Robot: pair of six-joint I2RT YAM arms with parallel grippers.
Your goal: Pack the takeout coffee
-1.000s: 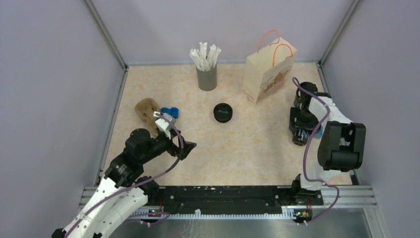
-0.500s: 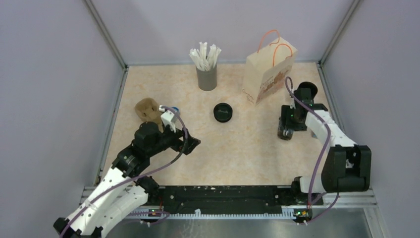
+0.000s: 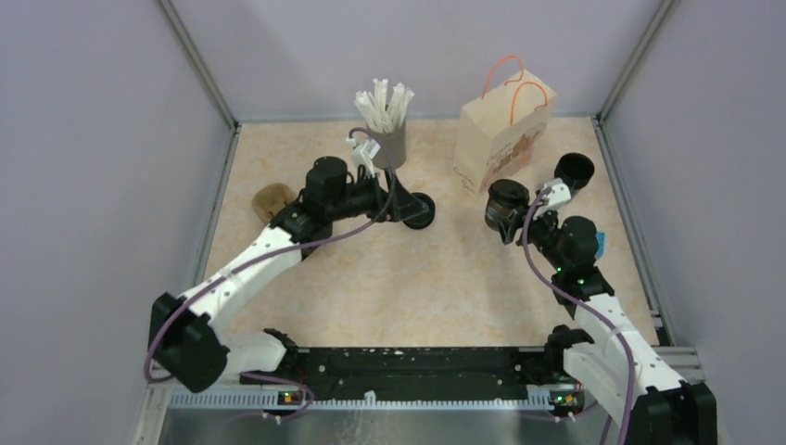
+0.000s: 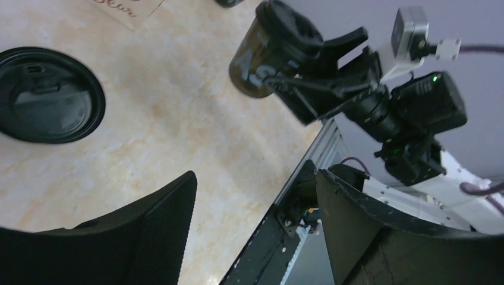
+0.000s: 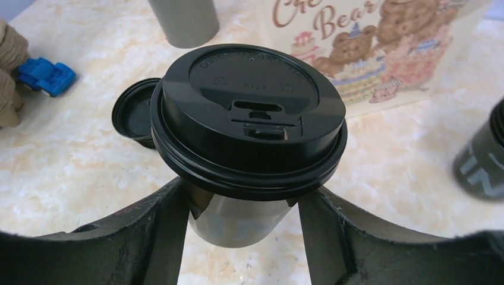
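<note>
The takeout coffee (image 5: 252,119), a black cup with faint pale print and a black lid pressed on top, is held between my right gripper's (image 5: 243,199) fingers. In the top view the cup (image 3: 505,199) hangs tilted off the table, in front of the paper bag (image 3: 500,139), in my right gripper (image 3: 510,215). It also shows in the left wrist view (image 4: 261,59). My left gripper (image 3: 405,208) is open and empty, just left of a loose flat black lid (image 3: 422,211). In the left wrist view the lid (image 4: 47,95) lies outside the open left gripper (image 4: 255,187).
A second, open black cup (image 3: 575,170) stands right of the bag. A grey holder of white straws (image 3: 389,139) stands at the back. A brown pulp cup carrier lies at the left, with a blue toy car (image 5: 44,76) beside it.
My left arm has reached from the near left out to the loose lid. My right arm has swung left and lifted the lidded cup up in front of the bag.
</note>
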